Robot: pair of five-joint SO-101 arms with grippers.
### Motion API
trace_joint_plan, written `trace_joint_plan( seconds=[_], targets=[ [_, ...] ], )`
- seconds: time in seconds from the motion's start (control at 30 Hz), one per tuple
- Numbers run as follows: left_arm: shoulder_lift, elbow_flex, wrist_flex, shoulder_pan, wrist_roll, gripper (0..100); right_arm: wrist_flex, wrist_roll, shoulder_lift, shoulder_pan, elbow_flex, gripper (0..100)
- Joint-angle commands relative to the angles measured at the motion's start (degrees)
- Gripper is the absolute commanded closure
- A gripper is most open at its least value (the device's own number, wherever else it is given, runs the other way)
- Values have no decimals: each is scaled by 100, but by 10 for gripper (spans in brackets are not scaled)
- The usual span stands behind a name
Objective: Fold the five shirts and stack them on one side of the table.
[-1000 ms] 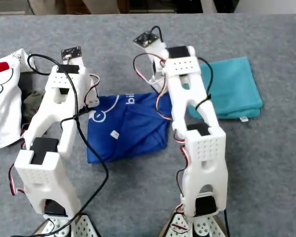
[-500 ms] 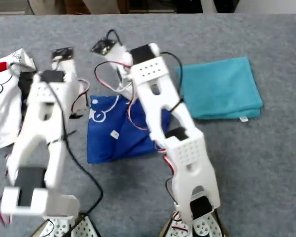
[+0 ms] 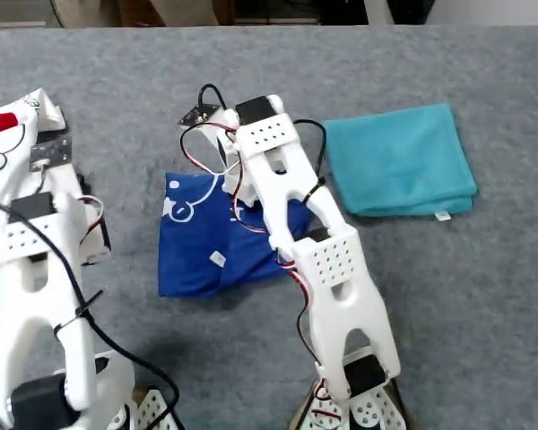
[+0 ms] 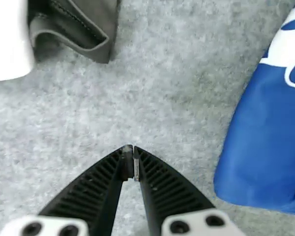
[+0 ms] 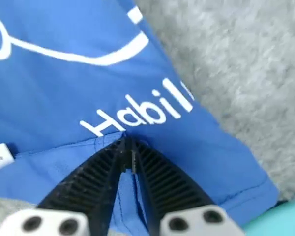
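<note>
A blue shirt (image 3: 197, 255) with white print lies partly folded mid-table. My right gripper (image 5: 128, 150) sits on top of it, shut on a pinched fold of the blue cloth (image 5: 64, 88) beside the lettering. The right arm (image 3: 269, 152) stretches over the shirt's far edge. My left gripper (image 4: 129, 160) is shut on nothing, hovering over bare grey carpet between the blue shirt (image 4: 265, 137) and a dark grey shirt (image 4: 73, 24). A folded teal shirt (image 3: 399, 166) lies at the right. A white shirt (image 3: 4, 161) with a red patch lies crumpled at the far left.
The left arm (image 3: 36, 242) stands over the edge of the white shirt (image 4: 7, 39). A corner of the teal shirt (image 5: 290, 221) shows just past the blue one. The near part and the back of the grey carpet (image 3: 475, 313) are open.
The right arm has swung left and nearer over the blue shirt, drawing its top layer a little nearer. The left arm has drawn back off the shirt toward the near left.
</note>
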Motion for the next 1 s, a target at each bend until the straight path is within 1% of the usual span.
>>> trace_joint_plan(
  seconds=[0.0, 0.2, 0.33, 0.43, 0.5, 0.73, 0.97],
  targets=[
    [-321, -26, 229, -114, -176, 981, 220, 0, -136, 119, -242, 997],
    [-558, -9, 492, -299, -273, 981, 237, -53, -154, 127, -136, 997],
    [-708, 0, 519, -563, -404, 981, 237, -18, -488, 119, 462, 997],
    [-787, -97, 1143, -624, -545, 981, 220, -9, -804, 251, 963, 997],
    [-866, -62, 1327, -668, -571, 981, 220, -9, -1051, 347, 1279, 997],
    [-1253, 343, 1380, -774, -571, 981, 202, -9, -2026, 462, 2809, 997],
    [-1622, 387, 1380, -888, -571, 980, -343, -9, -3565, 470, 4884, 997]
  ],
)
